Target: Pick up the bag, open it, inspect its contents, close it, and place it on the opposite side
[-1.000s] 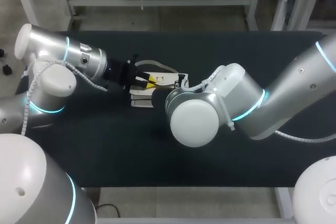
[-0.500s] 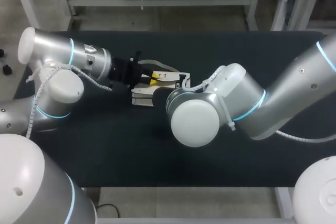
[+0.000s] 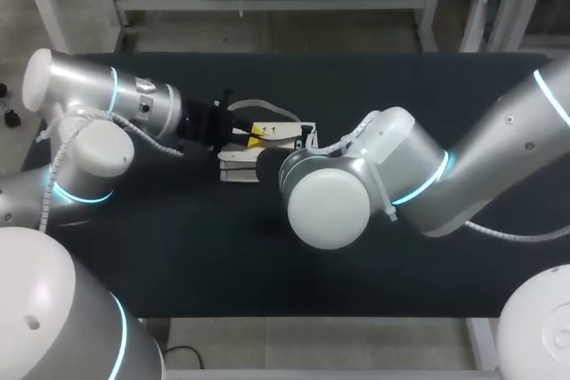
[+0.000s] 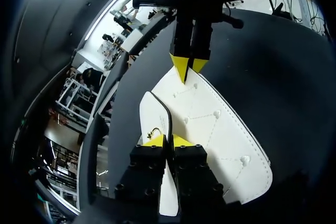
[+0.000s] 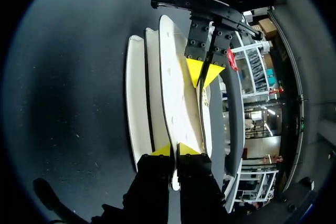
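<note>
The white, stitched, flat fabric bag [image 3: 239,168] is just toward 11 o'clock from the middle of the dark worktop [image 3: 178,246], its 9 o'clock edge pinched in the left tool [image 4: 168,141], its 3 o'clock edge pinched in the right tool [image 5: 175,149].

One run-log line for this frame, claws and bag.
left claw: shut on bag edge | right claw: shut on opposite edge | bag: white, mid table

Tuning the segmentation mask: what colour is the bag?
The bag is white, dark-edged; clearest in left wrist view.
</note>
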Motion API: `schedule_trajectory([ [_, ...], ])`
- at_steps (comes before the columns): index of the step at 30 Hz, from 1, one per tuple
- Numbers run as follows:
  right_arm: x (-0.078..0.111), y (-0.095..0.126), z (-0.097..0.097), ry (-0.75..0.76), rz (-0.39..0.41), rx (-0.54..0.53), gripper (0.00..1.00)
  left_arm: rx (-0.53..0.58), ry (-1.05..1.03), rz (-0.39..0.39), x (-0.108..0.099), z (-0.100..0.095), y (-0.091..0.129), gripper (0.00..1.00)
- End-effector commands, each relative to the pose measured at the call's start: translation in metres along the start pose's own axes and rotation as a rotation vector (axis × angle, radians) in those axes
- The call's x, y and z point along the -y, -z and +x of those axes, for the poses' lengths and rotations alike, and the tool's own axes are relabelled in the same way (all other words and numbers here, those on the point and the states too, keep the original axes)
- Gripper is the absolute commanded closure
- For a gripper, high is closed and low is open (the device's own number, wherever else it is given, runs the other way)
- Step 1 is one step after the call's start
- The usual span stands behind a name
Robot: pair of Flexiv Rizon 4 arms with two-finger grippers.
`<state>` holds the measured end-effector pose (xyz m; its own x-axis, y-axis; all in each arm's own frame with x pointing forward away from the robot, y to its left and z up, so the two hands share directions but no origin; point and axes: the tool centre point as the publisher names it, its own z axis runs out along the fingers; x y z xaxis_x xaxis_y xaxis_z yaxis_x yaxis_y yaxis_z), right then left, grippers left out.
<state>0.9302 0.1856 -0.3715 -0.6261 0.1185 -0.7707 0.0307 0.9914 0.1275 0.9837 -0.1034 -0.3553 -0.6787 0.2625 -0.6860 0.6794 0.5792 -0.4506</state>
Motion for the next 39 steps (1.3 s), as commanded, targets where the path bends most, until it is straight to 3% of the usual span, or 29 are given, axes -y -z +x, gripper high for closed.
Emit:
schedule_trajectory([
  [1,0.008,0.000,0.004,-0.001,-0.016,0.067,1.00,-0.006,-0.015,0.015,0.001,-0.001,-0.008,1.00],
  [4,0.008,0.000,0.004,-0.001,-0.016,0.067,1.00,-0.020,-0.032,0.001,0.006,-0.003,-0.018,1.00],
  [10,0.008,0.000,0.004,-0.001,-0.016,0.067,1.00,-0.017,-0.024,-0.002,0.004,-0.002,-0.012,1.00],
  [11,0.008,0.000,0.004,-0.001,-0.016,0.067,1.00,-0.008,-0.017,-0.006,0.005,-0.003,-0.009,0.73],
  [12,0.008,0.000,0.004,-0.001,-0.016,0.067,1.00,-0.005,-0.016,-0.007,0.006,-0.003,-0.007,0.24],
  [13,0.008,0.000,0.004,-0.001,-0.016,0.067,1.00,-0.001,-0.017,-0.005,0.007,-0.003,-0.005,0.24],
  [14,0.008,0.000,0.004,-0.001,-0.016,0.067,1.00,0.007,-0.017,-0.004,0.009,-0.004,-0.001,0.00],
  [16,0.008,0.001,0.004,0.002,-0.018,0.067,1.00,0.015,-0.022,-0.005,0.012,-0.005,0.003,0.00],
  [18,0.008,0.002,0.003,0.007,-0.019,0.070,0.76,0.030,-0.029,0.014,0.017,-0.008,0.009,0.00],
  [19,0.008,0.004,0.003,0.009,-0.020,0.070,0.55,0.034,-0.033,0.010,0.020,-0.009,0.011,0.00],
  [20,0.009,0.006,0.002,0.009,-0.022,0.070,0.21,0.036,-0.035,0.009,0.023,-0.009,0.014,0.00],
  [21,0.009,0.008,0.001,0.009,-0.025,0.070,0.00,0.039,-0.038,0.020,0.025,-0.010,0.016,0.00],
  [31,0.017,0.039,-0.021,0.004,-0.048,0.006,0.00,0.028,0.015,-0.005,0.041,-0.017,0.039,0.00],
  [39,0.025,0.056,-0.045,0.033,-0.035,-0.135,0.00,-0.097,0.193,-0.093,0.046,-0.014,0.055,0.00],
])
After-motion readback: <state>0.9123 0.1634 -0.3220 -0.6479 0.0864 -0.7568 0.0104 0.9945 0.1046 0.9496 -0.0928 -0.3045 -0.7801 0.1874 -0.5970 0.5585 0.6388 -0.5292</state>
